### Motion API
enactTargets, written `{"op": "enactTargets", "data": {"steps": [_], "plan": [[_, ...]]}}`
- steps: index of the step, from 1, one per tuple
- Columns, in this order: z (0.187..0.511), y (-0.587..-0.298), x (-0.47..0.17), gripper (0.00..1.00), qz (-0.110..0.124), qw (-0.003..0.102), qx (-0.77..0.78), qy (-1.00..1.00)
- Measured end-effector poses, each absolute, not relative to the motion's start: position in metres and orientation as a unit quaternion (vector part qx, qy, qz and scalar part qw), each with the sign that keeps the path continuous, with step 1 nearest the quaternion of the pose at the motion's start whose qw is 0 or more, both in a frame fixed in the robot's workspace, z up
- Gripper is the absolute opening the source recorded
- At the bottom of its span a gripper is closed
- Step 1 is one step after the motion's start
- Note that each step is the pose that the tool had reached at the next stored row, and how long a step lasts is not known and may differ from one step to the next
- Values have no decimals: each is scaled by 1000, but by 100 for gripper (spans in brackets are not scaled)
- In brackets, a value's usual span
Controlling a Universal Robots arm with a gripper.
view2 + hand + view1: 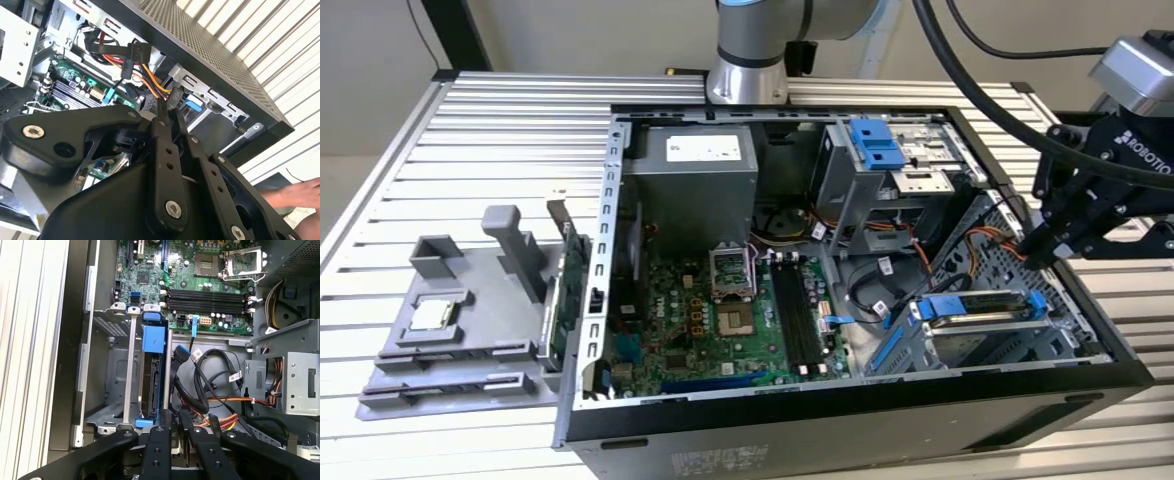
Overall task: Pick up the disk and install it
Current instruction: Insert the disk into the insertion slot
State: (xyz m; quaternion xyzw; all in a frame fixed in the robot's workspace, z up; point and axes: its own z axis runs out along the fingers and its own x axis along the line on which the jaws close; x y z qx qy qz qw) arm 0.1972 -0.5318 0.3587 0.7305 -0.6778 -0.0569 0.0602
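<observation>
Ribbed aluminium tabletop (494,130), plain pale wall (374,60) behind, dark upright post (454,35), even light

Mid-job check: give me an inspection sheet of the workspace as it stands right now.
Surface: slatted metal table carrying the open computer case.
Job's things: the disk, with its blue rail, sits in the drive cage at the case's corner on the exterior view's right.
Clutter: grey fixture tray holding a processor chip, beside the case.
Grippers: the gripper is shut and hangs over the case close to the disk.
Cables: coloured wire bundle and black cables lie loose next to the cage.
Surroundings: a person's hand outside the case.
</observation>
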Motion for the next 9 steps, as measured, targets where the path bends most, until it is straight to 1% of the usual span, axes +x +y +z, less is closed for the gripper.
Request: {"op": "enactTargets", "data": {"steps": [7, 9], "plan": [[363, -534, 187, 0, -54, 51, 731, -678], [363, -534, 185, 0, -54, 50, 731, -678]]}}
